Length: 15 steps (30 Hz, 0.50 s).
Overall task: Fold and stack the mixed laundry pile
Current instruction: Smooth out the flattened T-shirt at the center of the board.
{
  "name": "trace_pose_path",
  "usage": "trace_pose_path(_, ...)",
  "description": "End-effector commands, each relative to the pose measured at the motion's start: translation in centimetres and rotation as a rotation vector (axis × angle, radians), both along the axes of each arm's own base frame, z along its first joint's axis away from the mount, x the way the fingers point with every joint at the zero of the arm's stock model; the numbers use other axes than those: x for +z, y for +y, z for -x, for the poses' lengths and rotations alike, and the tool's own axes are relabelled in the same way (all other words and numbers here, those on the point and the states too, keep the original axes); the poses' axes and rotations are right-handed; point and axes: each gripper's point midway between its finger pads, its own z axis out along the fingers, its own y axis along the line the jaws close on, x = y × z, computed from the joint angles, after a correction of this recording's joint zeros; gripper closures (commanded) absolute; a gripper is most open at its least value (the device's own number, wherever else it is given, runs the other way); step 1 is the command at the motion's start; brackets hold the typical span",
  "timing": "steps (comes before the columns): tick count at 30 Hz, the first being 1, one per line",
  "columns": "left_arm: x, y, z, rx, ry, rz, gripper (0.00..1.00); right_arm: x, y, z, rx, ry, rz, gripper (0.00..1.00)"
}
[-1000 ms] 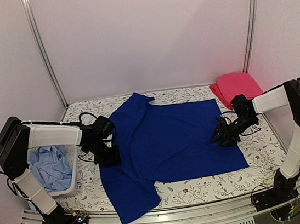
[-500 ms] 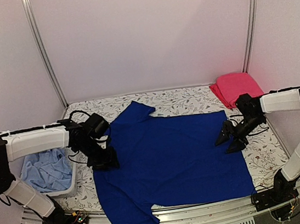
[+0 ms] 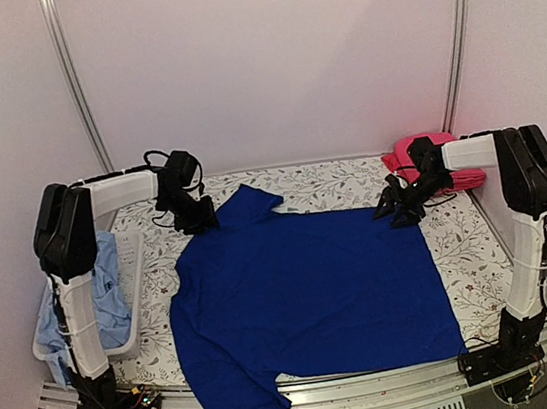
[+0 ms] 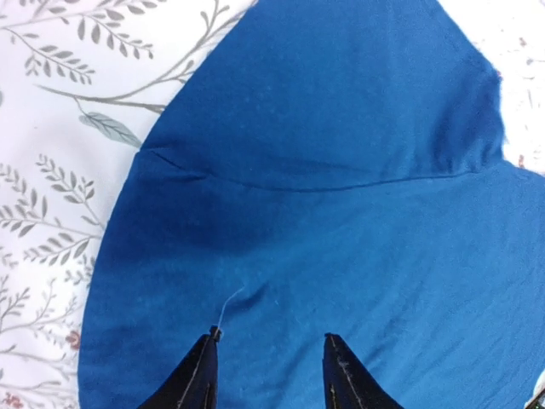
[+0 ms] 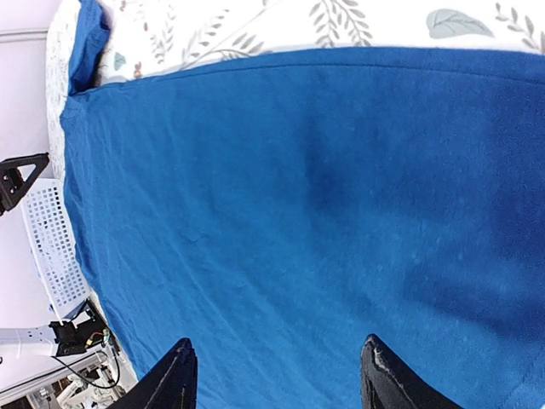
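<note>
A royal-blue shirt (image 3: 304,286) lies spread flat on the floral table cover, one sleeve (image 4: 341,94) pointing to the far left and the other hanging at the near edge. My left gripper (image 3: 198,217) hovers open over the shirt's far-left shoulder, beside that sleeve, its fingertips (image 4: 207,375) apart with only cloth beneath. At the shirt's far-right corner my right gripper (image 3: 395,211) also stands open above the fabric, fingers (image 5: 383,379) wide and holding nothing. A red-pink garment (image 3: 467,179) lies folded at the back right, partly behind the right arm. A light-blue shirt (image 3: 110,276) sits in the basket.
A white perforated basket (image 3: 133,273) stands at the table's left edge beside the left arm and shows in the right wrist view too (image 5: 51,247). Metal frame posts rise at both back corners. Bare floral cover (image 3: 331,179) shows behind the blue shirt.
Both grippers moved from the shirt's mid sides to its far corners. The blue shirt slid toward the near edge and flattened, then stayed put. The left arm swung upright.
</note>
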Motion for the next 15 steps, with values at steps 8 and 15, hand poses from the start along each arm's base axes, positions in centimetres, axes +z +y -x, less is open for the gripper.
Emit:
trace_pose_path(8, -6.6, 4.7, 3.1, 0.147, 0.173, -0.067, 0.65, -6.1, -1.1, 1.5, 0.036, 0.098, 0.083, 0.36)
trace_pose_path(15, -4.8, 6.4, 4.7, 0.168, 0.173, -0.095, 0.67, -4.6, -0.8, 1.9, 0.048, 0.086, 0.059, 0.37)
